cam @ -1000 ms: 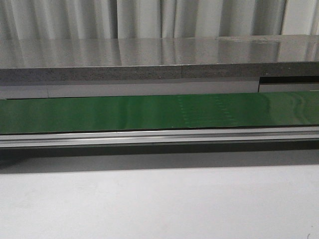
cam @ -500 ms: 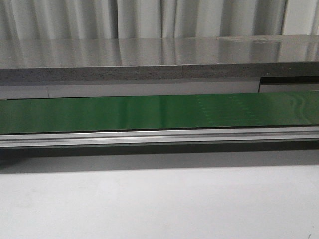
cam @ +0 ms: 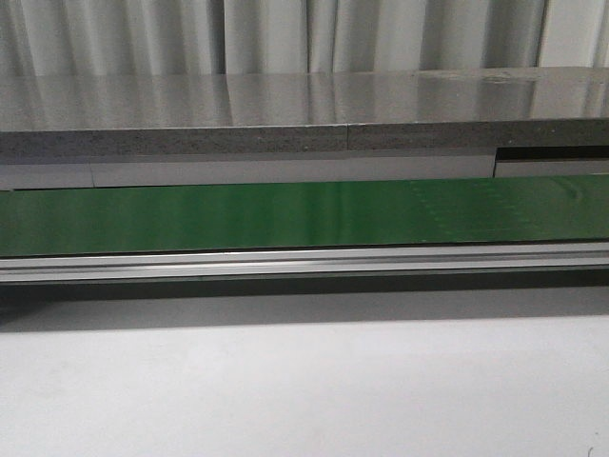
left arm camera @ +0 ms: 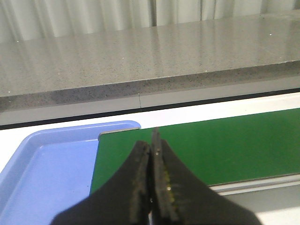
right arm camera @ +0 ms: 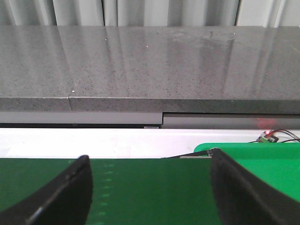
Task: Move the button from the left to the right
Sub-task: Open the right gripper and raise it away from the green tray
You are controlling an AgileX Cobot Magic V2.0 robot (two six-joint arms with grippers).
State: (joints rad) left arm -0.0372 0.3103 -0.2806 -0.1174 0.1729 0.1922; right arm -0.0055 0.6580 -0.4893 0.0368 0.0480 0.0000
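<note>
A long grey stone counter [cam: 285,114] runs the full width of the room at the back, with pale curtains [cam: 285,33] hanging behind it. In front of it stretches the green conveyor belt [cam: 285,217], edged along its near side by a silver rail [cam: 304,264], and nearer still lies the white table [cam: 304,390]. From the left wrist view a light blue tray [left arm camera: 47,173] sits at the belt's end, its rim touching the green edge. The left gripper [left arm camera: 151,187] has its black fingers pressed together, holding nothing. The right gripper [right arm camera: 150,187] is spread wide over the belt, nothing between its fingers [right arm camera: 65,192]. The button does not show in any view, so I cannot tell where it is.
</note>
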